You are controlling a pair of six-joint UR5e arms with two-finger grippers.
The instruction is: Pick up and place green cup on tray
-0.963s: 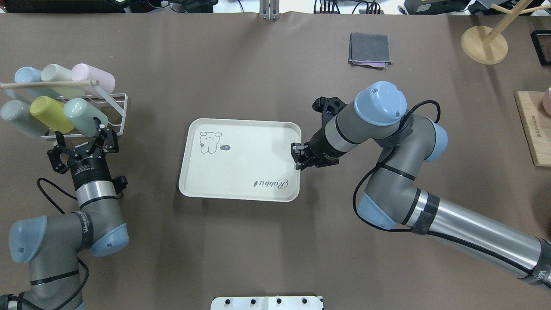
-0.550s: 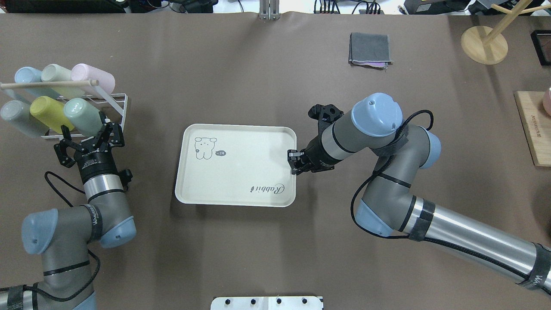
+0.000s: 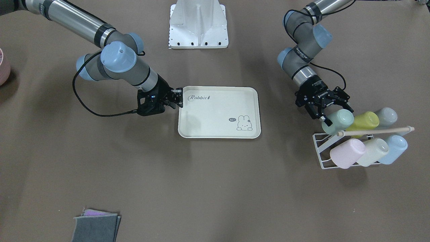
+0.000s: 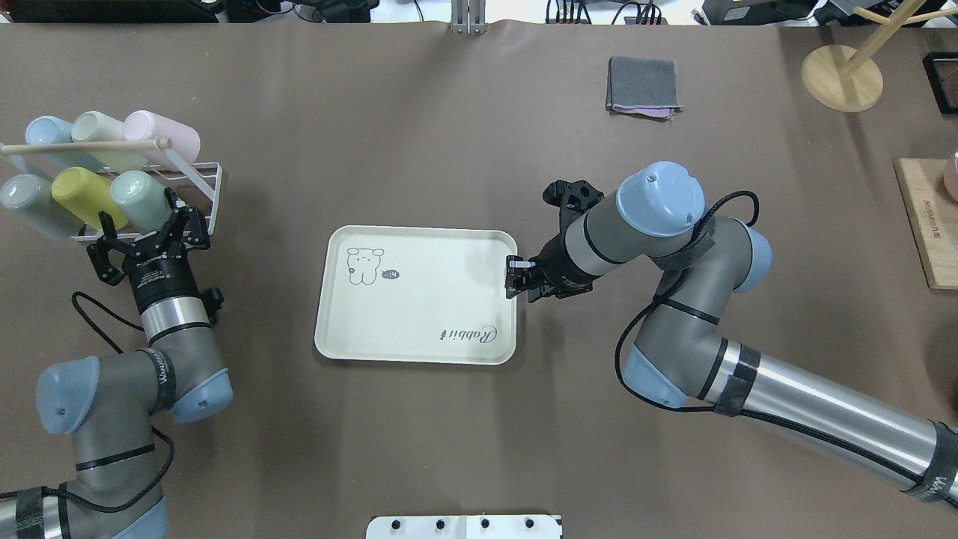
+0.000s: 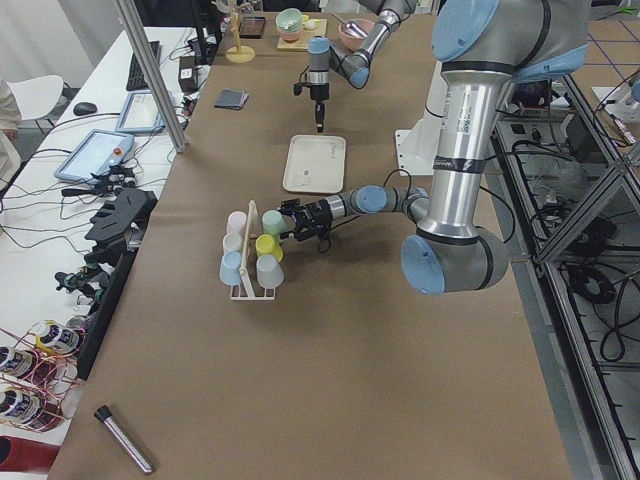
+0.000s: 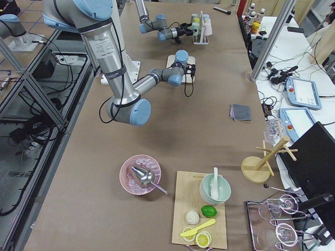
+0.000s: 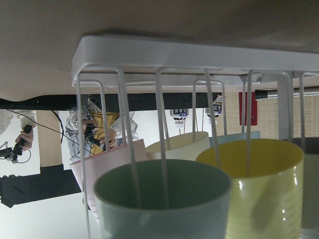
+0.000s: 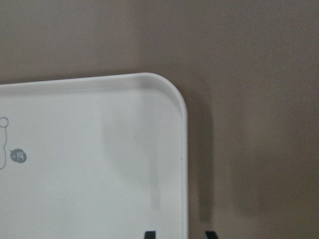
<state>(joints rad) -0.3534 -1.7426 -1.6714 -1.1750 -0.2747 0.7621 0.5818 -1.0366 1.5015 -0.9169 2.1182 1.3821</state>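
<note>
The green cup [image 4: 138,198] hangs upside down on the white wire rack [image 4: 206,180], mouth toward the table, next to a yellow-green cup [image 4: 86,196]. My left gripper [image 4: 144,223] is open, its fingers on either side of the cup's mouth end; the cup shows large at the bottom of the left wrist view [image 7: 159,199]. It also shows in the front view [image 3: 338,120]. The cream Rabbit tray [image 4: 419,299] lies flat mid-table. My right gripper [image 4: 515,278] is opening at the tray's right rim; its fingertips straddle the rim in the right wrist view [image 8: 185,164].
The rack also holds pink [image 4: 165,138], cream [image 4: 101,131], blue [image 4: 45,133] and grey [image 4: 26,202] cups under a wooden rod [image 4: 82,146]. A folded grey cloth [image 4: 644,84], a wooden stand [image 4: 842,78] and a wooden board [image 4: 928,224] lie at the far right.
My left gripper has moved forward up to the green cup's mouth. My right gripper has dragged the tray toward the robot, first left, then back right.
</note>
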